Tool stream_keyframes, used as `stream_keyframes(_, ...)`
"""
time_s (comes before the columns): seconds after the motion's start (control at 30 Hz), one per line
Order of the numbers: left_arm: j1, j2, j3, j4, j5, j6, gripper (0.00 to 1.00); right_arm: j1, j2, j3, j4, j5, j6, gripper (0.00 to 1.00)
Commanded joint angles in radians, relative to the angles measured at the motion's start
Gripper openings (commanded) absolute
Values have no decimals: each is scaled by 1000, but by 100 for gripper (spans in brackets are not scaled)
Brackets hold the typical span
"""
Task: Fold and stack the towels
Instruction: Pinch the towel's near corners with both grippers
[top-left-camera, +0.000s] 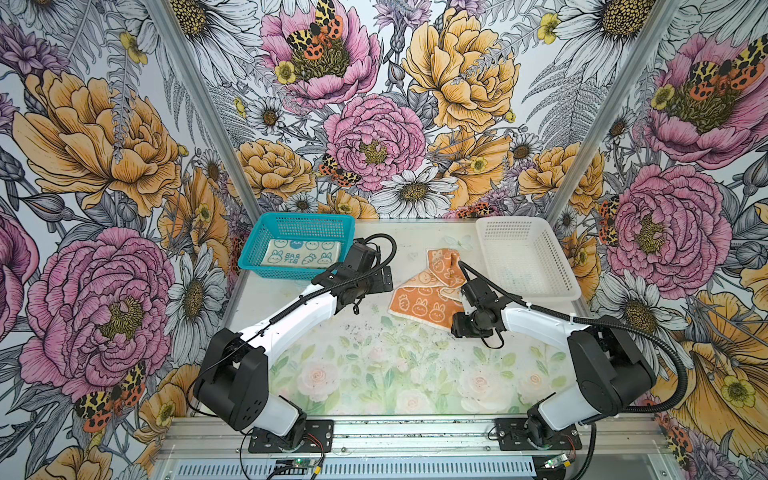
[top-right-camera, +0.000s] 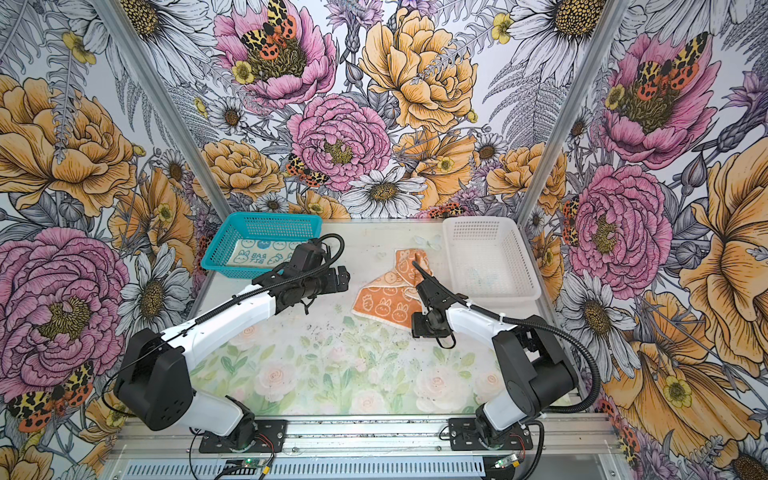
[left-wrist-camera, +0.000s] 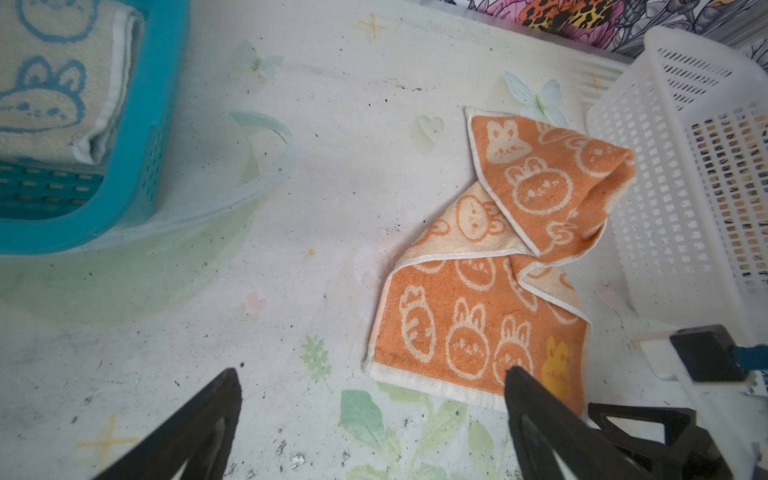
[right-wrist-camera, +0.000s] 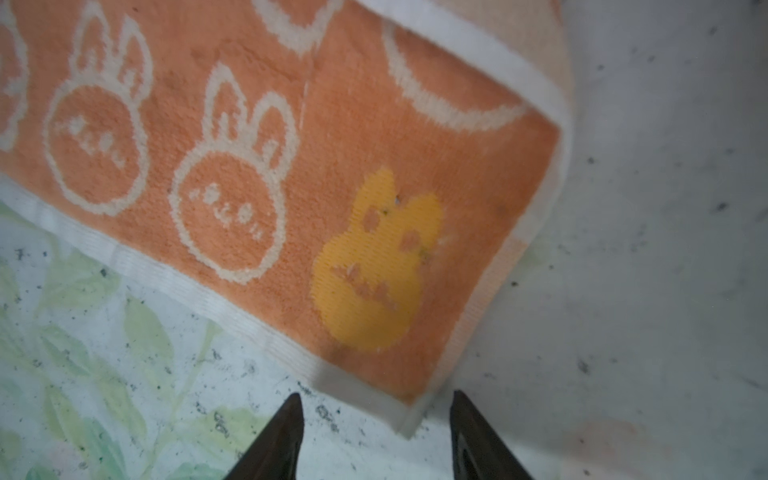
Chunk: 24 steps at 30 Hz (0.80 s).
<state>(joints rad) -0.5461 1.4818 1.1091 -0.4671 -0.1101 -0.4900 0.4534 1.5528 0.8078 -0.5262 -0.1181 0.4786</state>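
An orange towel (top-left-camera: 424, 295) (top-right-camera: 386, 297) with white bunnies lies crumpled on the table, its far half twisted over itself (left-wrist-camera: 478, 324). A cream towel (top-left-camera: 301, 253) (top-right-camera: 266, 254) (left-wrist-camera: 45, 95) with blue bunnies lies folded in the teal basket. My right gripper (top-left-camera: 459, 328) (top-right-camera: 419, 328) (right-wrist-camera: 376, 399) hangs low at the orange towel's near right corner. Its jaws stand apart, and the corner by the yellow bunny (right-wrist-camera: 374, 266) lies just ahead of the tips, not pinched. My left gripper (top-left-camera: 388, 278) (top-right-camera: 341, 277) (left-wrist-camera: 372, 374) is wide open above bare table, left of the orange towel.
The teal basket (top-left-camera: 307, 217) (left-wrist-camera: 145, 166) stands at the back left. A white mesh basket (top-left-camera: 515, 221) (left-wrist-camera: 665, 187) stands at the back right, close beside the orange towel. Flowered walls close in the table on three sides.
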Motion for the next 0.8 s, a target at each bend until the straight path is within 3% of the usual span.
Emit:
stream_keyframes(0.0, -8, 5, 16, 3, 14, 17, 99, 20, 36, 9, 7, 23, 11, 50)
stream_keyframes(0.4, -8, 92, 44, -33, 42, 59, 99, 35, 75, 64, 5, 26, 23, 0)
stream_keyframes(0.67, -17, 305, 140, -87, 141, 99, 98, 28, 60, 81, 3, 11, 14, 0)
stream_keyframes(0.77, -24, 396, 175, -104, 159, 109, 89, 26, 59, 77, 5, 9, 12, 0)
